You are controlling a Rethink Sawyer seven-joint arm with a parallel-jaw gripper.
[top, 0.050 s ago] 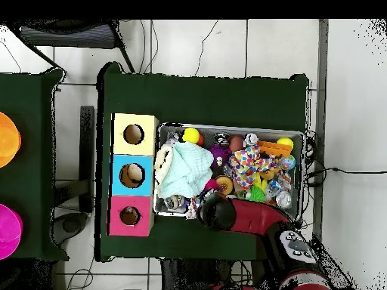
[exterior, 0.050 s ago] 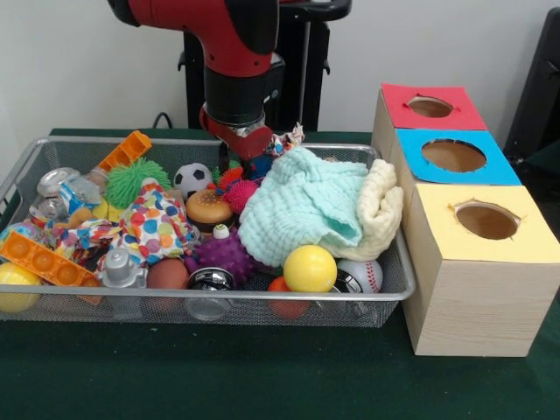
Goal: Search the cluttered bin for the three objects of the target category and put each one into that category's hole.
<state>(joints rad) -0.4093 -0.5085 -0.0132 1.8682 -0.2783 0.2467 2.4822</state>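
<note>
A wire bin holds a heap of toys. At its front lie a yellow ball, a baseball and a purple spiky ball. A small soccer ball and a toy burger sit further back. A mint cloth over a cream cloth covers the right part. My gripper reaches down at the bin's far edge, beside the mint cloth; its lower end is hidden behind the toys.
Three wooden boxes with holes stand to the right of the bin: red, blue, yellow. In the overhead view something pale shows inside the blue hole. A dotted cloth and orange block strips fill the left side.
</note>
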